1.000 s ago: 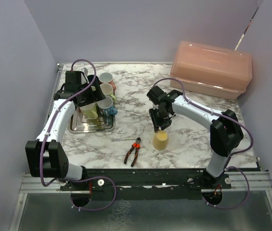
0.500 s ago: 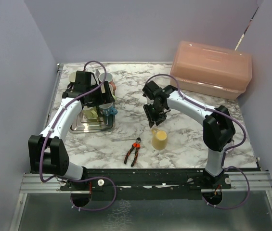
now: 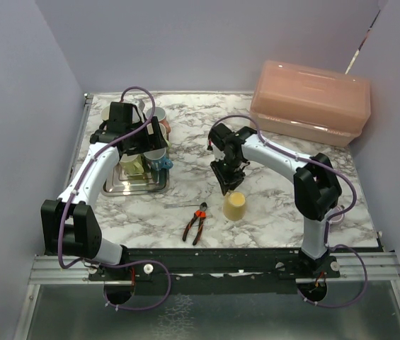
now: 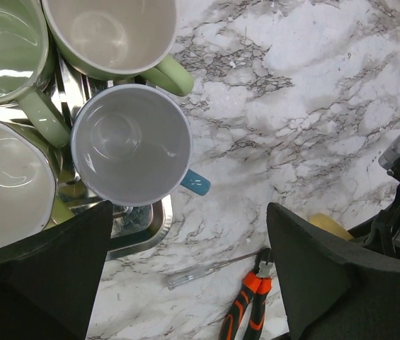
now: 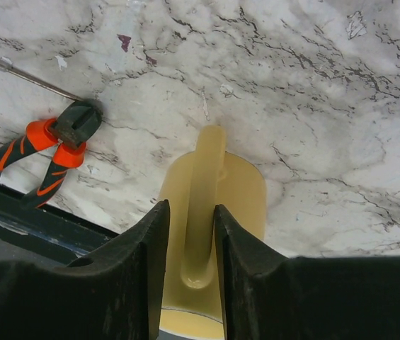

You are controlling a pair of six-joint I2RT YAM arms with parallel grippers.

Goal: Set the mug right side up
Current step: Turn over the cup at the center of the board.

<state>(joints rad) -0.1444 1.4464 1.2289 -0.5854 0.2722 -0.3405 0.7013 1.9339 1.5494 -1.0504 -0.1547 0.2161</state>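
At 6 o'clock on the bench (image 3: 284, 205), the right claw (image 5: 191, 212) sits around the handle (image 5: 210, 156) of the upside-down mug (image 3: 234, 207), but I cannot tell if it squeezes; next, pinch tight and flip.

My overhead feed is bright and even, lit softly from above. The marble table (image 3: 277, 205) carries only faint shadows, a short one by the yellow mug (image 3: 235, 207). On the left wrist feed, white glare streaks a green mug (image 4: 1, 42). The left gripper (image 4: 189, 227) and right gripper (image 5: 191, 219) read as dark, featureless masses, perhaps slightly soft.
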